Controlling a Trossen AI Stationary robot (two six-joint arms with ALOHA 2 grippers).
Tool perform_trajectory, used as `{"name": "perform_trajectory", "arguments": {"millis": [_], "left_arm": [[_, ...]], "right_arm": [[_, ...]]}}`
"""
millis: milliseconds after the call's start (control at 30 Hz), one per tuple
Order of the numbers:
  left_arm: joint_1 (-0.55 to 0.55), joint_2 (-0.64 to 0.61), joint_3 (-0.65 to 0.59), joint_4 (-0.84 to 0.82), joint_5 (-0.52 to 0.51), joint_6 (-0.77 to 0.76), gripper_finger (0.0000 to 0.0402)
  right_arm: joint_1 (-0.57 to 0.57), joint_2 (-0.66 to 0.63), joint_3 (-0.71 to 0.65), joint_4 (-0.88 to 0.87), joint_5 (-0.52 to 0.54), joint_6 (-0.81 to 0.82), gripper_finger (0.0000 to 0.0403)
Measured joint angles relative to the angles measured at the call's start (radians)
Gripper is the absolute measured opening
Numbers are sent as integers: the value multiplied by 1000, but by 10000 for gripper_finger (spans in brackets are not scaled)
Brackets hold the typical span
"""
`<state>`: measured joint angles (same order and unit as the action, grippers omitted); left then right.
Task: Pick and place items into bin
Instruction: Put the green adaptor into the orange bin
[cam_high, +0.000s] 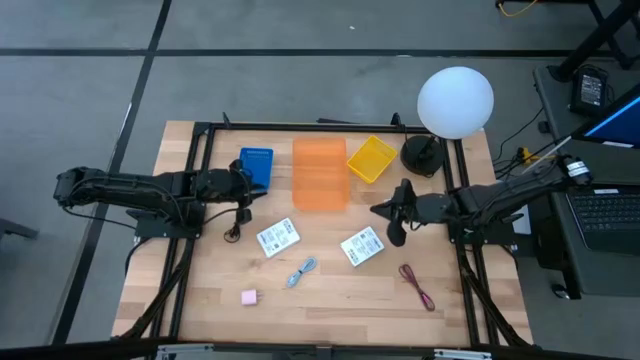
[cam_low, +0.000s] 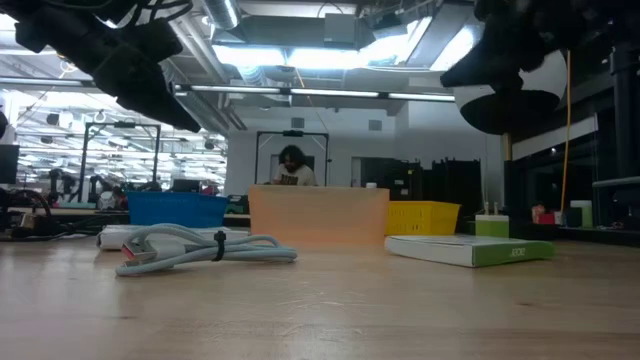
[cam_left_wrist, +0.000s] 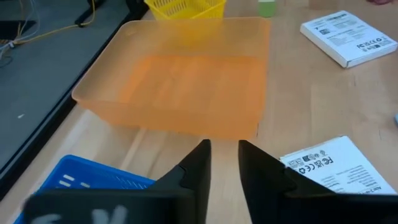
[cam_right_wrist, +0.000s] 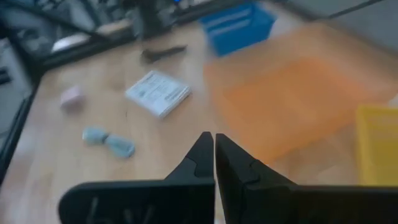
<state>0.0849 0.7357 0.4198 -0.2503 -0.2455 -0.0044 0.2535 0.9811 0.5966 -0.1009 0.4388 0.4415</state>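
Wooden bench (cam_high: 330, 295), viewed from above, with three bins along the far side: blue bin (cam_high: 257, 166), orange bin (cam_high: 320, 174), yellow bin (cam_high: 371, 158). All three apparently empty; no item yet placed. Left gripper (cam_high: 243, 185) raised beside the blue bin, fingers slightly parted, empty. Right gripper (cam_high: 385, 209) raised just right of the orange bin, fingers pressed together, empty.

Items loose on the bench: left packet (cam_high: 277, 237), right packet (cam_high: 362, 246), light-blue piece (cam_high: 301, 271), pink cube (cam_high: 249, 297), dark-red cord (cam_high: 417, 286), black cord (cam_high: 236, 224).

Deciding relation: right packet just toward the near edge from the right gripper, long axis slanted across the bench; left packet and black cord similarly close to the left gripper. Probably either packet next, each by its nearer arm. White globe lamp (cam_high: 455, 101) at the far right corner, no part of the task.
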Motion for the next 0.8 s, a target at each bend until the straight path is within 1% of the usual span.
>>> {"name": "perform_trajectory", "arguments": {"millis": [100, 200, 267, 367, 500, 567, 667, 800], "left_arm": [[0, 0, 0, 8, 0, 0, 107], [0, 0, 0, 8, 0, -1, 127], [0, 0, 0, 8, 0, -4, 138], [0, 0, 0, 8, 0, 32, 149], [0, 0, 0, 8, 0, 44, 156], [0, 0, 0, 8, 0, 44, 157], [0, 0, 0, 8, 2, 44, 156], [0, 0, 0, 7, 3, 44, 154]], "right_arm": [[-9, 15, 53, -20, 26, -1, 0], [-9, 54, 135, -155, 30, 26, 0], [-8, 91, 195, -293, 64, 87, 0], [-10, 159, 294, -513, 121, 213, 0], [-9, 239, 401, -727, 131, 393, 0], [-9, 269, 423, -763, 130, 441, 0], [-8, 297, 422, -770, 122, 495, 0], [-8, 321, 408, -811, 57, 583, 17]]}}
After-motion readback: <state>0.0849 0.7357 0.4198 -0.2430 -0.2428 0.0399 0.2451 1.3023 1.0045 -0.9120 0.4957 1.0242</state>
